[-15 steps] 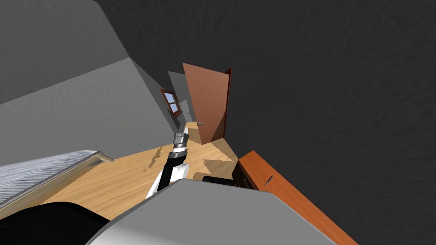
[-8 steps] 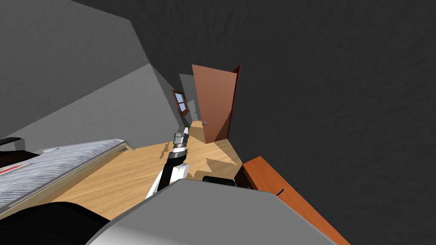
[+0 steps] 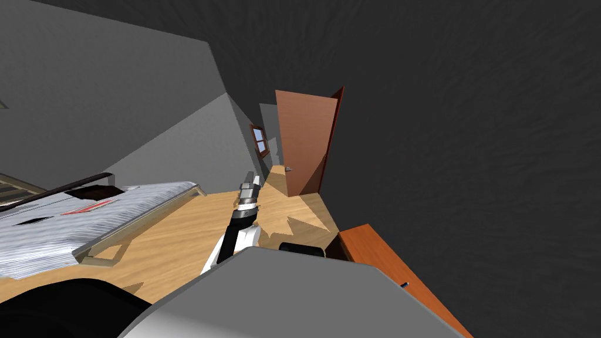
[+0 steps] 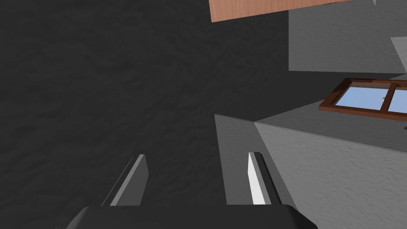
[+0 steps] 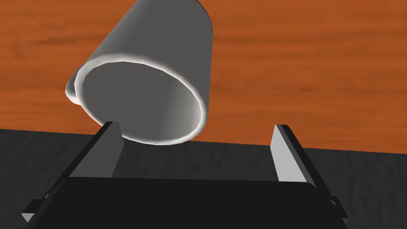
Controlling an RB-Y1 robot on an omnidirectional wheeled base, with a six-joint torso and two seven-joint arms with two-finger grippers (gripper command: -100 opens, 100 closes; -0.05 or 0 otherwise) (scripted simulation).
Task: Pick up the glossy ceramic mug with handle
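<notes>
The right gripper (image 5: 195, 126) was spread wide and empty, the grey mug (image 5: 143, 75) sat just ahead on the orange wooden top (image 5: 310, 59), mouth facing it but off-centre toward one finger (image 5: 101, 153), while the left gripper (image 4: 197, 155), also open, hung well away.
</notes>
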